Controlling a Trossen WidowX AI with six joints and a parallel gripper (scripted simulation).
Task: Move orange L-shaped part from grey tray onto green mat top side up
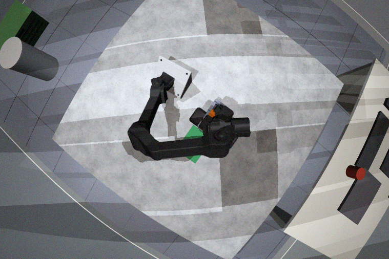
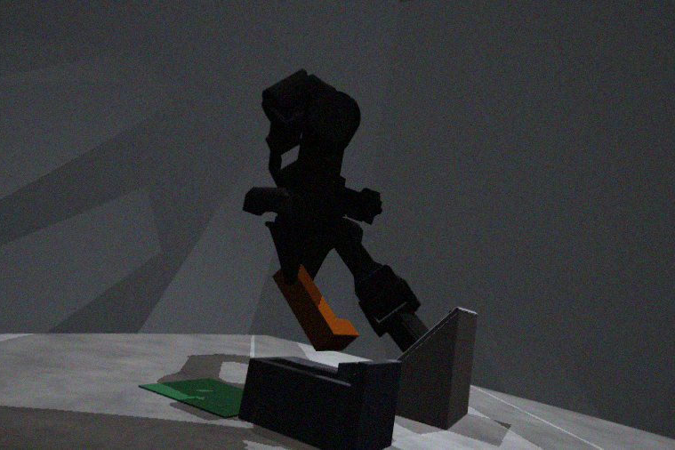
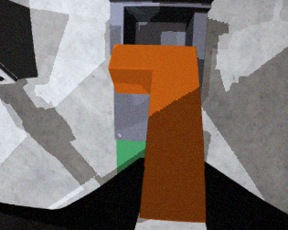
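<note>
Orange L-shaped part [image 1: 211,113] [image 2: 310,312] [image 3: 175,137] tilted, L-end down, above grey tray [image 1: 216,101] [image 2: 306,404] [image 3: 132,116]; green mat [image 1: 193,132] [image 2: 216,398] [image 3: 128,151] flat beside it

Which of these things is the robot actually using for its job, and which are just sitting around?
Part of the job:
- orange L-shaped part, held above the tray
- gripper
- grey tray
- green mat

Apparently just there:
- grey cylinder
- red cylinder
- green box
</note>
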